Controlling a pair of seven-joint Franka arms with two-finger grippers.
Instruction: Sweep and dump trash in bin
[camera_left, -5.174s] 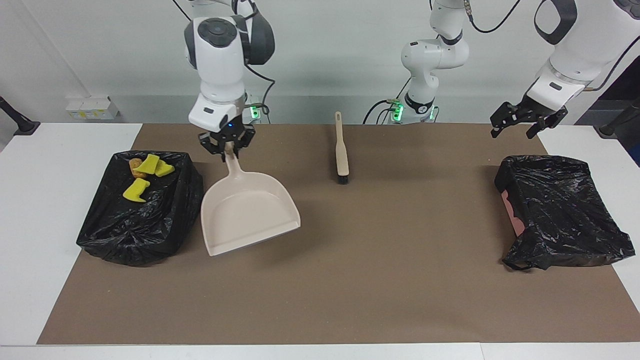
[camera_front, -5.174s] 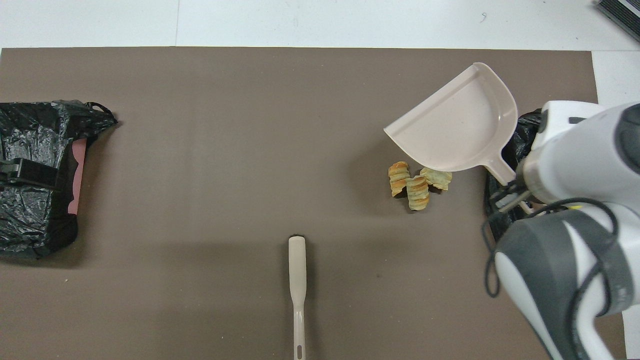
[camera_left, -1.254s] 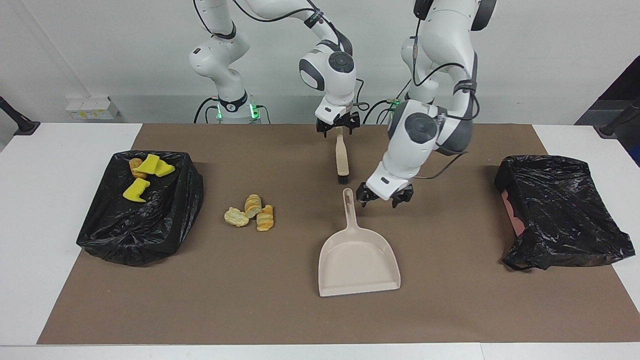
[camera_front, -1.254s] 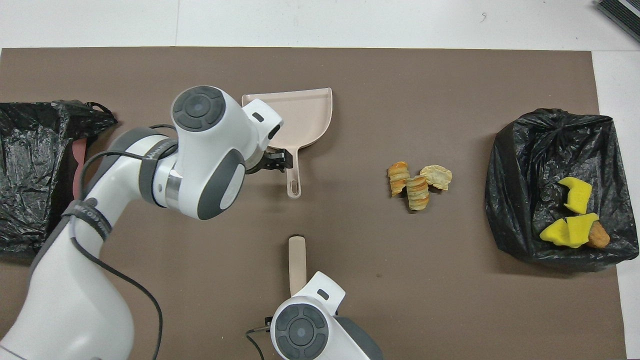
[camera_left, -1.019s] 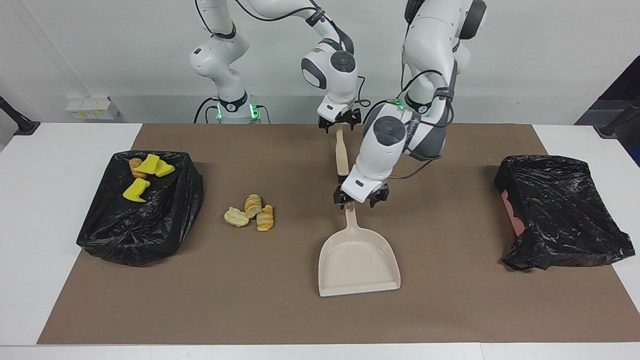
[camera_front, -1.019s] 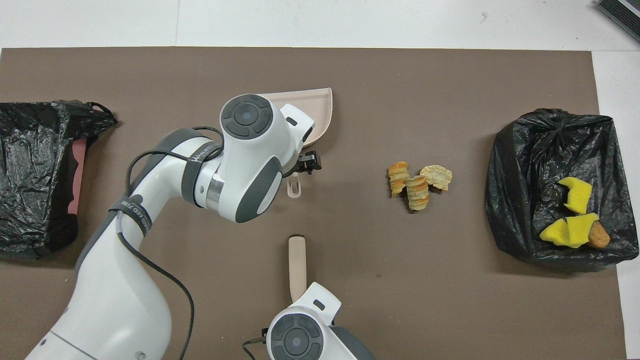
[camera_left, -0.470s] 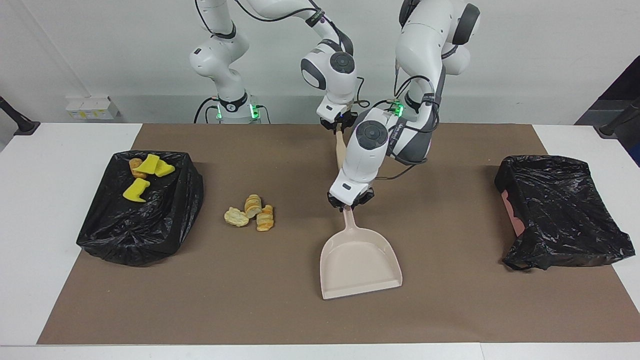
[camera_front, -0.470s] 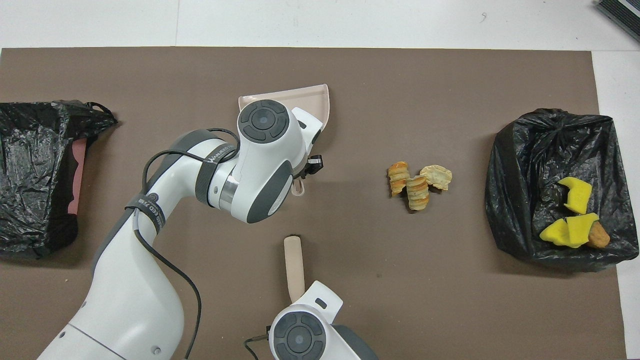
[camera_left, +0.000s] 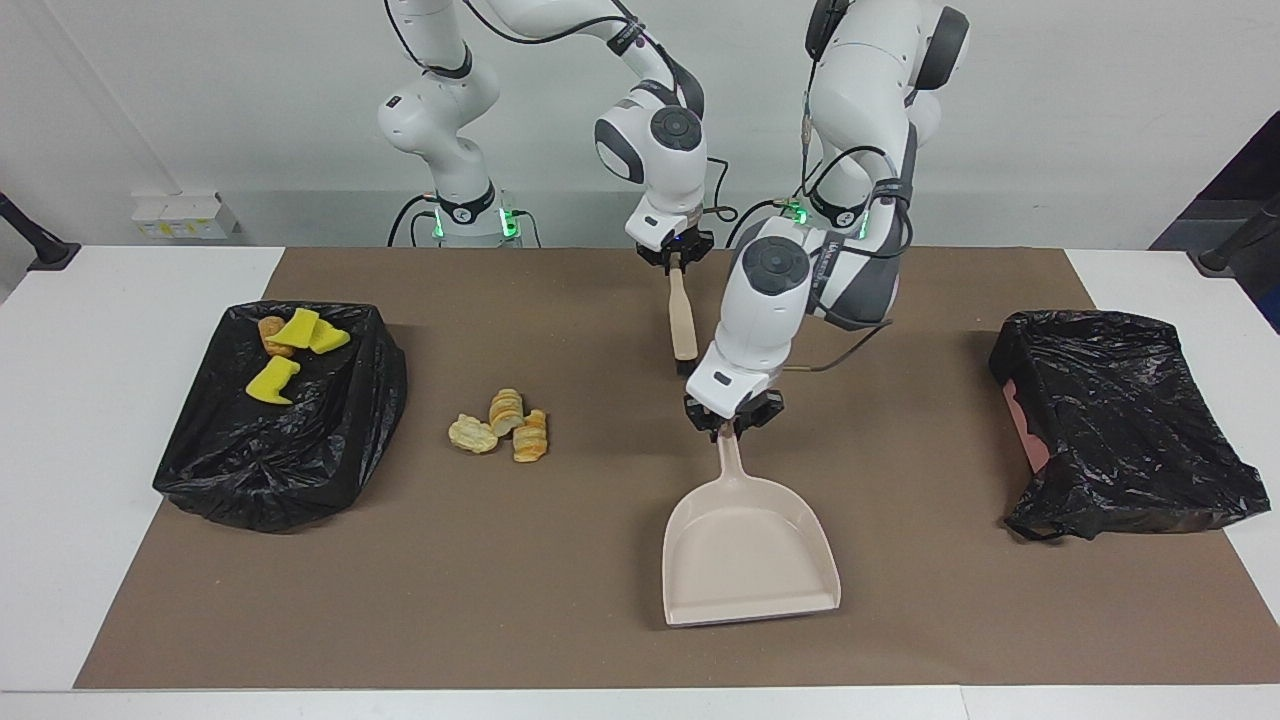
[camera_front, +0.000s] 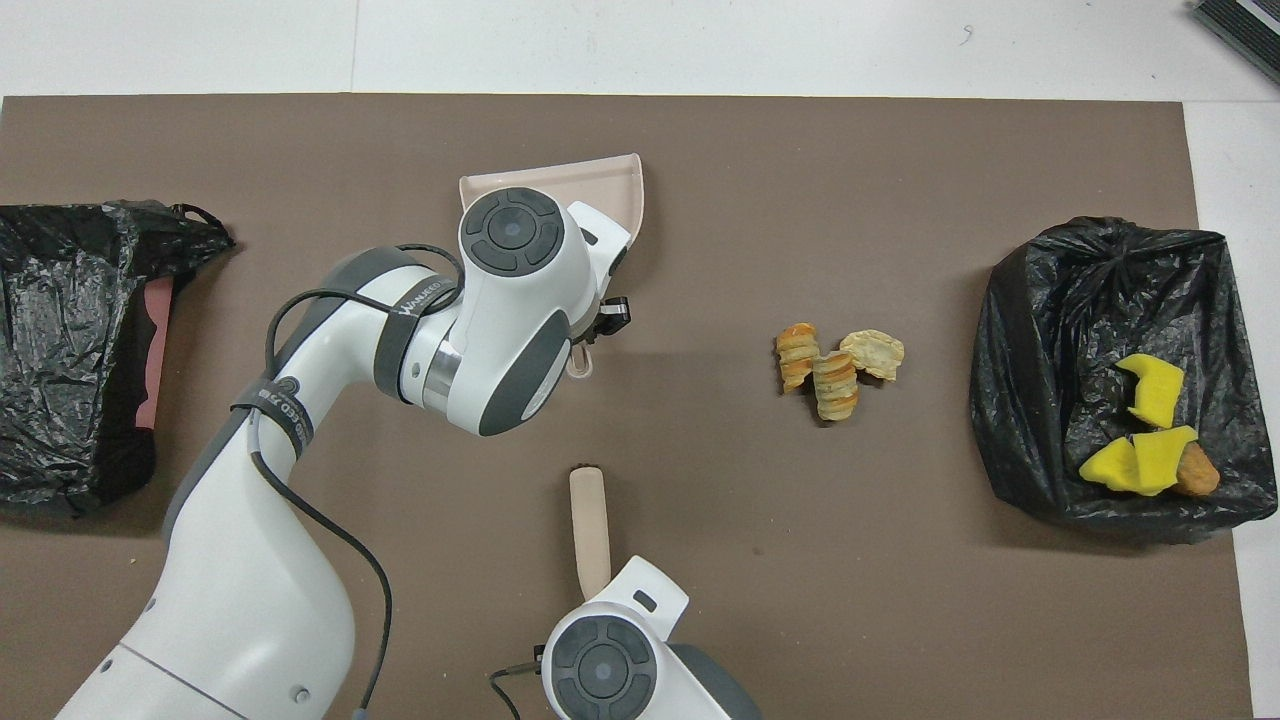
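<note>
Facing view: left gripper (camera_left: 733, 422) jaws clenched on dustpan (camera_left: 750, 545) handle, right gripper (camera_left: 679, 256) jaws on brush (camera_left: 683, 320); three pastries (camera_left: 500, 425) lie toward right arm's table end, beside the pan.

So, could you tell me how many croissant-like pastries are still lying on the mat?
3, clustered together: pastry one, pastry two, pastry three, between the trash-holding bin and the dustpan.

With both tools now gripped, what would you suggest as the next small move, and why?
Probably carry the dustpan, held by the left pincer, toward the three pastries lying loose on the mat beside the bin. The right pincer already holds the brush, so sweeping needs the pan set beside them first.
</note>
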